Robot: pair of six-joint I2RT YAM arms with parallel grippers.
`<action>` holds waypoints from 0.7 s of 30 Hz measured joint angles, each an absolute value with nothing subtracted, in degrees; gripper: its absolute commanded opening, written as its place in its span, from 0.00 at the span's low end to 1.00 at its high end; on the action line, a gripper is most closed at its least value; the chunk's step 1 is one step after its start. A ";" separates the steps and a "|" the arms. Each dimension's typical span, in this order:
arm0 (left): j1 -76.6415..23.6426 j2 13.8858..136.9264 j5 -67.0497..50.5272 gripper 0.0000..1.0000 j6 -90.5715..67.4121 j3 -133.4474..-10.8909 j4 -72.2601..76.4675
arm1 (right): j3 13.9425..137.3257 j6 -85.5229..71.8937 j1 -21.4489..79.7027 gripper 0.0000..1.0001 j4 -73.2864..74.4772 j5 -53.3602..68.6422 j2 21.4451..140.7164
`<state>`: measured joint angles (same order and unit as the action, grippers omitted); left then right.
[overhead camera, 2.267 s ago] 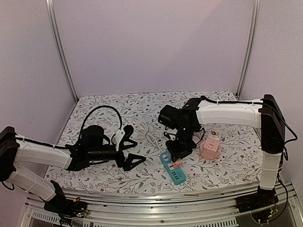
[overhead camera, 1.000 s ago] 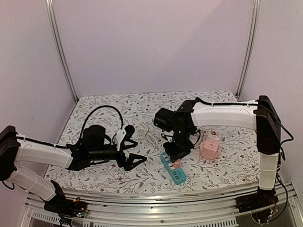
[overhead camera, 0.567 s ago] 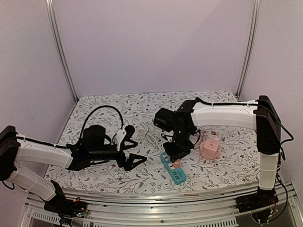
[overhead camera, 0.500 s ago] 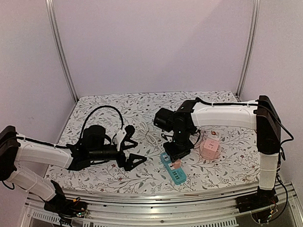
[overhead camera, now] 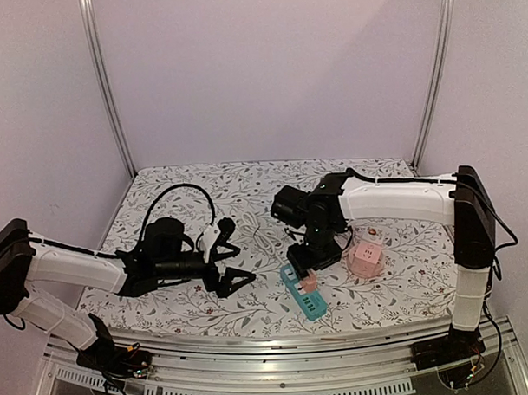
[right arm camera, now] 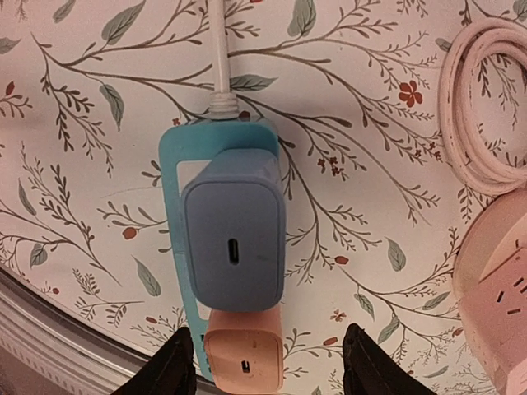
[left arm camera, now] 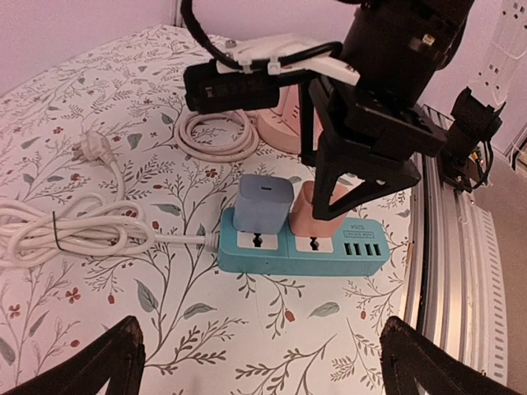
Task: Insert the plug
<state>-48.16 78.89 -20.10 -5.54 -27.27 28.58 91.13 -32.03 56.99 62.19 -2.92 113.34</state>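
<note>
Between the right fingers (right arm camera: 177,369), which stand apart, the pink plug (right arm camera: 244,360) stands upright on the teal power strip (right arm camera: 171,193) lying on the table (right arm camera: 90,74). The right wrist view shows a gap at either side of the plug. Just beyond it, on the same strip, sits a blue-grey adapter (right arm camera: 233,226). Right of these fingers is a pink socket cube (right arm camera: 498,280). Well off to their left, the left fingers (left arm camera: 111,358) hang spread wide, holding nothing.

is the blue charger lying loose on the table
No, the blue charger stands plugged into the teal power strip, next to the pink charger.
</note>
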 measured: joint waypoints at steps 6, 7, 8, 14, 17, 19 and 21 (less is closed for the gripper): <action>-48.16 78.89 -20.12 0.99 -5.56 -27.27 28.58 | 91.09 -31.70 56.99 0.78 60.60 -2.13 107.37; -48.16 78.89 -20.12 0.99 -5.56 -27.27 28.58 | 91.07 -31.77 56.99 0.80 60.23 -2.00 106.50; -48.16 78.89 -20.12 0.99 -5.56 -27.27 28.58 | 90.85 -31.62 56.99 0.81 59.64 -1.98 105.30; -48.18 78.91 -20.16 0.99 -5.56 -27.38 28.53 | 86.52 -31.62 56.99 0.92 56.01 -3.03 98.04; -48.21 78.91 -20.03 0.99 -5.56 -27.92 28.29 | 84.18 -31.40 56.99 0.94 53.56 -4.01 94.21; -48.23 78.91 -19.77 0.99 -5.56 -28.27 28.25 | 83.53 -31.20 56.99 0.94 52.34 -4.16 93.19; -48.25 78.91 -18.98 0.99 -5.58 -28.62 28.05 | 82.56 -30.94 56.99 0.95 50.37 -4.32 92.09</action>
<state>-48.25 78.91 -18.98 -5.58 -28.62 28.05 82.56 -30.94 56.99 50.37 -4.32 92.09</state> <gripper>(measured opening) 0.993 0.941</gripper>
